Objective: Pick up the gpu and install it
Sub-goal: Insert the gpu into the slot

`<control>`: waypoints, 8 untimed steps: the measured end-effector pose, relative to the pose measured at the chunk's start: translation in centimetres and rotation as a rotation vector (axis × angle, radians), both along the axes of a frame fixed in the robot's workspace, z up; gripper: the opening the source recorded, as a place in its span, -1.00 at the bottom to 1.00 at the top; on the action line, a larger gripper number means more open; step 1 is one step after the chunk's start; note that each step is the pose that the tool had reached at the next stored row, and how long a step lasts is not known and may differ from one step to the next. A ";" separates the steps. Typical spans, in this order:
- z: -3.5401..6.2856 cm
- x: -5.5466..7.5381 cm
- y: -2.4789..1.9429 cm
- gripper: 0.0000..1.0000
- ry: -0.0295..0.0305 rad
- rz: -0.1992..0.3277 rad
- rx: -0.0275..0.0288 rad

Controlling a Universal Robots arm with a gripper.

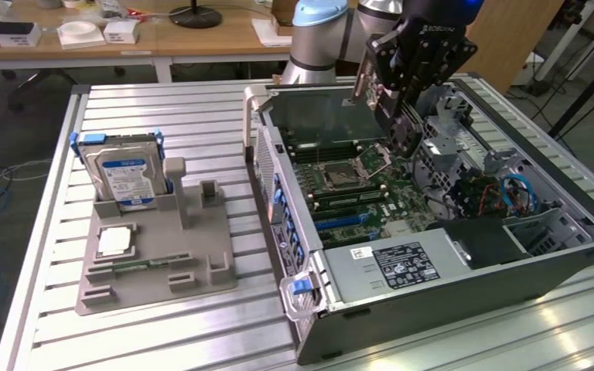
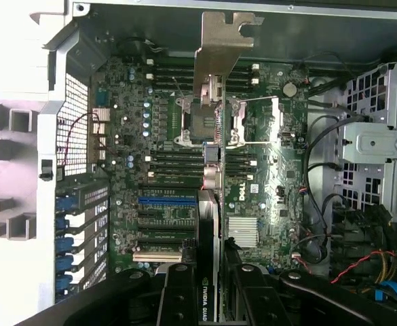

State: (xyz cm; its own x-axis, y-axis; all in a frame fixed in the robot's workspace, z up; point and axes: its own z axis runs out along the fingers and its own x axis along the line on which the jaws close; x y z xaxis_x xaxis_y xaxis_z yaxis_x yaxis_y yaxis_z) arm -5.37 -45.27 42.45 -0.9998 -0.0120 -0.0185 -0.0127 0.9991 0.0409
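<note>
The gpu (image 2: 213,176) hangs edge-on over the open computer case (image 1: 582,219), its silver end bracket (image 2: 218,51) farthest from the wrist camera and an NVIDIA label close to it. My gripper (image 2: 214,275) is shut on the card, one black finger (image 2: 178,292) on each side. In the exterior view my gripper (image 1: 405,116) holds the gpu (image 1: 382,104) above the motherboard (image 1: 364,193), clear of it. The card lines up roughly over the CPU socket (image 2: 205,119) and the expansion slots (image 2: 165,200).
A grey parts fixture (image 1: 152,263) stands at the exterior view's left, holding a silver hard drive with blue rails (image 1: 121,178), a small chip (image 1: 114,241) and a RAM stick (image 1: 137,265). Inside the case are a power supply (image 1: 401,263), a drive cage and loose cables (image 1: 509,193).
</note>
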 end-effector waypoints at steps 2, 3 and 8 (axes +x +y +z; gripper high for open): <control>0.00 0.0 0.00 -0.48 0.0000 0.010 0.0000; 0.00 0.0 0.00 -0.48 0.0000 0.014 0.0001; 0.00 0.0 0.00 -0.48 0.0000 0.035 0.0000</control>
